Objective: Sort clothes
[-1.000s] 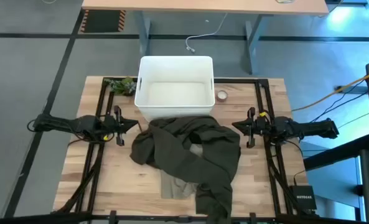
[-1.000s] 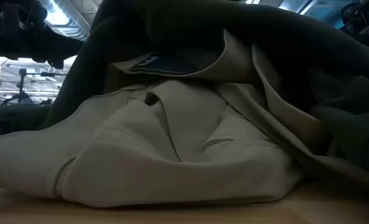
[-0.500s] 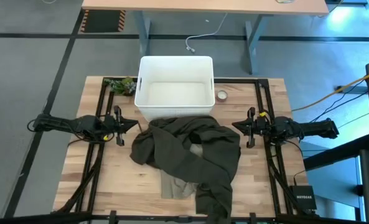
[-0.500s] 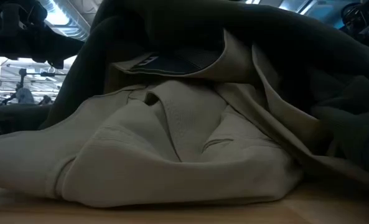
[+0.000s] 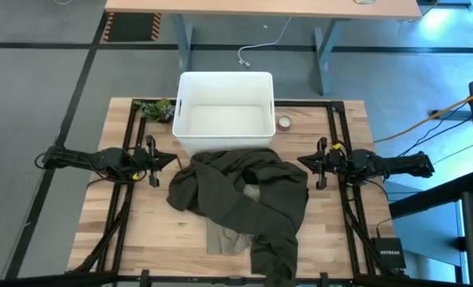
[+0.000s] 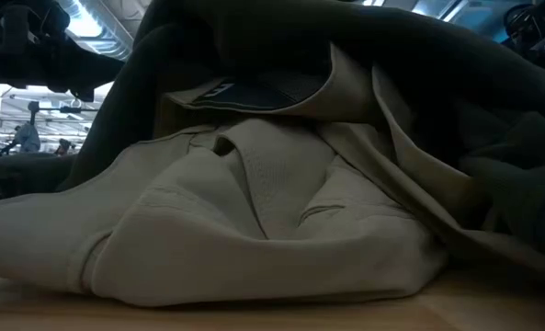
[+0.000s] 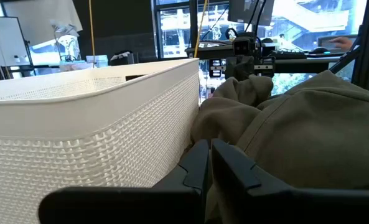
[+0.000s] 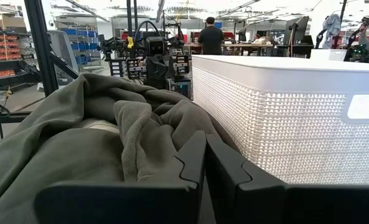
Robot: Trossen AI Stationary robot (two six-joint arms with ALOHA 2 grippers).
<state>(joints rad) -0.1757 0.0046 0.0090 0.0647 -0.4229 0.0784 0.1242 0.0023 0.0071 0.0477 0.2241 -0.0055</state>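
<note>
In the high view a heap of clothes lies in the middle of the wooden table [image 5: 332, 247], just below the centre of the frame. A large dark olive garment [image 5: 244, 199] covers most of the heap, and its upper edge touches the near wall of the white bin [image 5: 224, 112], which stands in the upper middle of the frame. A beige garment [image 5: 224, 237] shows from under the olive one at the lower edge of the pile; the low view fills with that beige cloth [image 6: 254, 230] lying on the tabletop, the olive fabric [image 6: 419, 64] draped over it. Something dark sits between the two layers there, perhaps another garment, but the view is too dim to tell.

The left gripper [image 5: 175, 160] sits at the left of the frame, level with the top of the pile, just beside the olive cloth and apart from it. Its fingers [image 7: 196, 167] are pressed together with nothing between them. The right gripper [image 5: 300, 162] mirrors it at the right of the frame, pointing toward the pile, its fingers [image 8: 193, 165] likewise clenched on nothing.

A small round object [image 5: 284, 122] lies just right of the bin, and some greenery [image 5: 156, 108] just left of it.
</note>
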